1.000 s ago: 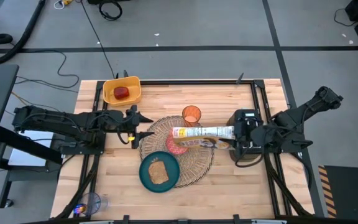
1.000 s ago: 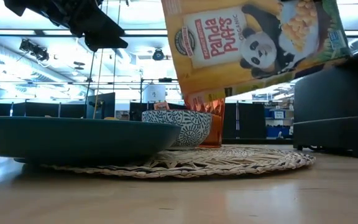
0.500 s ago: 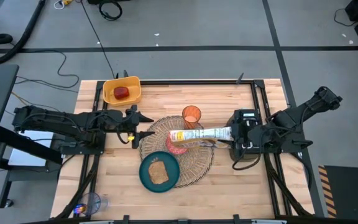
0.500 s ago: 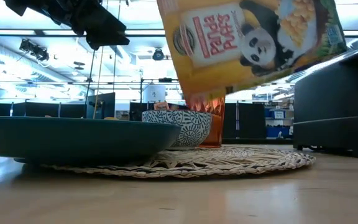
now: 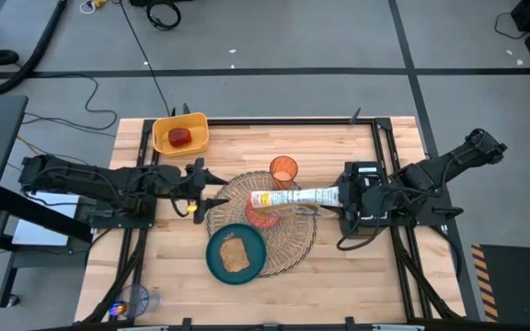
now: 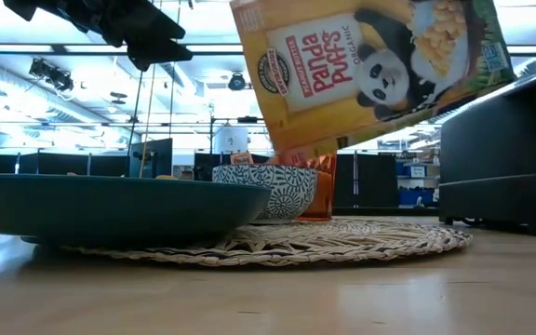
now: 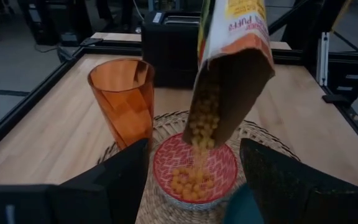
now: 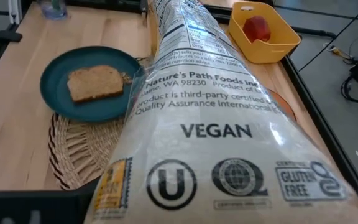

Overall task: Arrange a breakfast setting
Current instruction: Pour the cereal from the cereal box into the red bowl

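Orange cereal puffs (image 7: pixel 199 134), tipped bag (image 5: pixel 297 196), red bowl (image 7: pixel 194 171)

**Breakfast things gathered at mid-table**

A round woven straw placemat (image 5: pixel 288 241) lies at the table's middle. A teal plate (image 5: pixel 219 262) bearing one slice of toast (image 5: pixel 236 256) overlaps its near-left rim. On the mat stands a small red patterned bowl (image 7: pixel 194 175), partly filled with orange cereal puffs (image 7: pixel 190 180). An upright translucent orange cup (image 5: pixel 283 171) stands at the mat's far edge. A red apple (image 5: pixel 181 137) lies near the far-left corner.
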